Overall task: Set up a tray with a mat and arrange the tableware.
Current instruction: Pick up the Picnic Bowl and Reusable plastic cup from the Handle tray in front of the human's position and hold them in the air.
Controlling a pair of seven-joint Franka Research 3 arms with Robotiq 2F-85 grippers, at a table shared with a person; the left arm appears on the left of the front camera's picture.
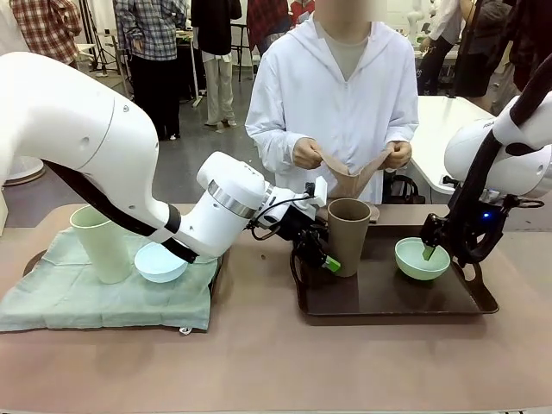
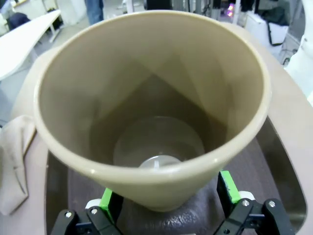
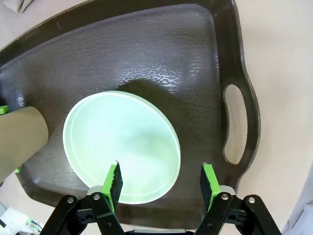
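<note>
The left arm reaches across the middle to a dark tray [image 1: 397, 308] on the right half of the table [image 1: 276, 362]. The brown cup [image 1: 348, 235] stands upright on this tray's left part. The left gripper [image 1: 328, 259] sits low at the cup's near-left side. In the left wrist view this gripper [image 2: 167, 193] is spread wide, with a green pad on either side of the lower part of the cup [image 2: 151, 107]; whether the pads press the wall I cannot tell.

The mint bowl [image 1: 422, 259] sits on the right part of the same tray, well apart from the cup. The right gripper [image 1: 429, 250] hangs down at the bowl's rim, one green pad dipping inside it. In the right wrist view the gripper [image 3: 161, 178] is spread across the rim of the bowl [image 3: 122, 147]: one finger over the bowl, the other over the bare tray [image 3: 195, 58] beside the handle slot, neither clamping.

At the table's left lies a green mat [image 1: 103, 302] on a second tray [image 1: 33, 261]. On it stand the green cup [image 1: 102, 243] and, just beside it, the blue bowl [image 1: 161, 262], partly behind the left arm.

Across the table a person in white holds a brown cloth [image 1: 349, 178] up between both hands, one hand [image 1: 304, 153] at each end, above the brown cup.
</note>
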